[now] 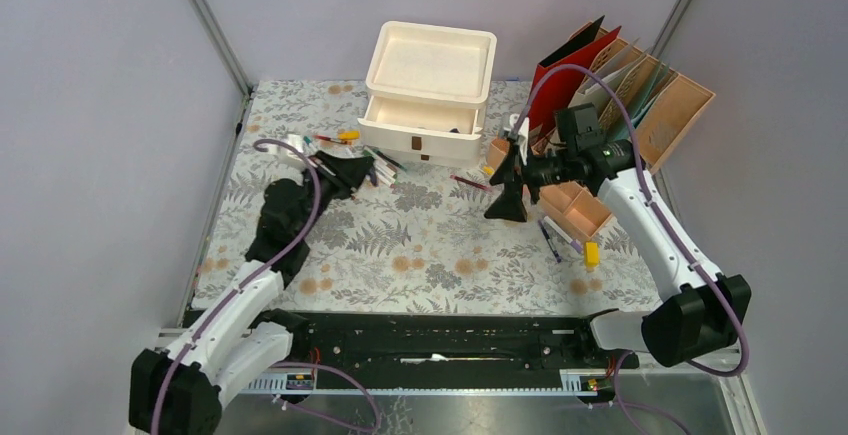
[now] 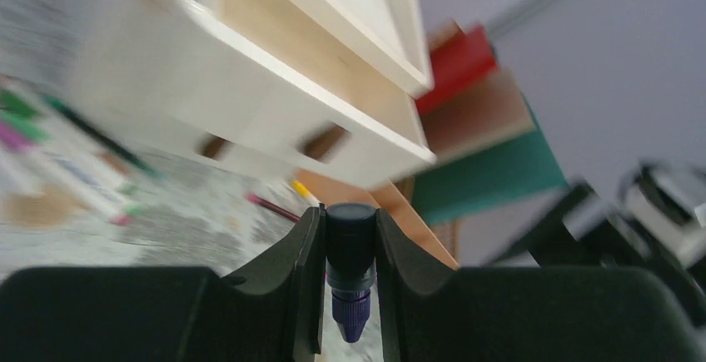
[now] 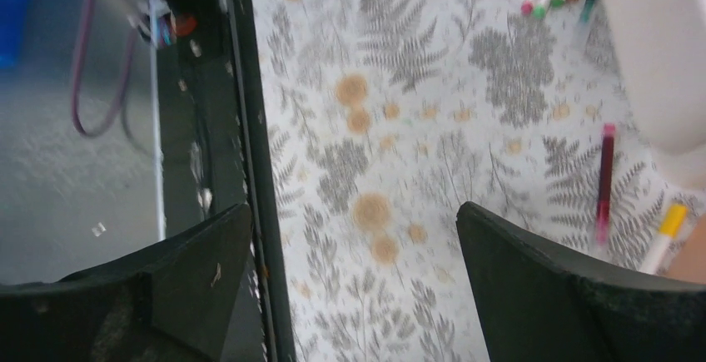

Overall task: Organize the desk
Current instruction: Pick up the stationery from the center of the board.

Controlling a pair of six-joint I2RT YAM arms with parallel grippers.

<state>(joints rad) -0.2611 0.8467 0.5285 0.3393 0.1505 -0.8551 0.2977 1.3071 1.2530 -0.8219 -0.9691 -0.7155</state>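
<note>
- Filling the middle of the top view, the desk [image 1: 430, 255] wears a soft fern-printed cloth; slim pens [image 1: 375, 160] lie scattered beside the boxy cream drawer unit [image 1: 425, 105].
- Left wrist view, bottom centre: the left gripper [image 2: 350, 233] pinches a smooth cylindrical marker [image 2: 350, 254], probably to stow it.
- Right wrist view: the right gripper [image 3: 354, 254] hangs splayed and empty above the cloth.

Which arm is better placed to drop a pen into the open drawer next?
Left: the left gripper clamps a purple-tipped pen near the drawer; the right gripper hangs open, empty.
</note>
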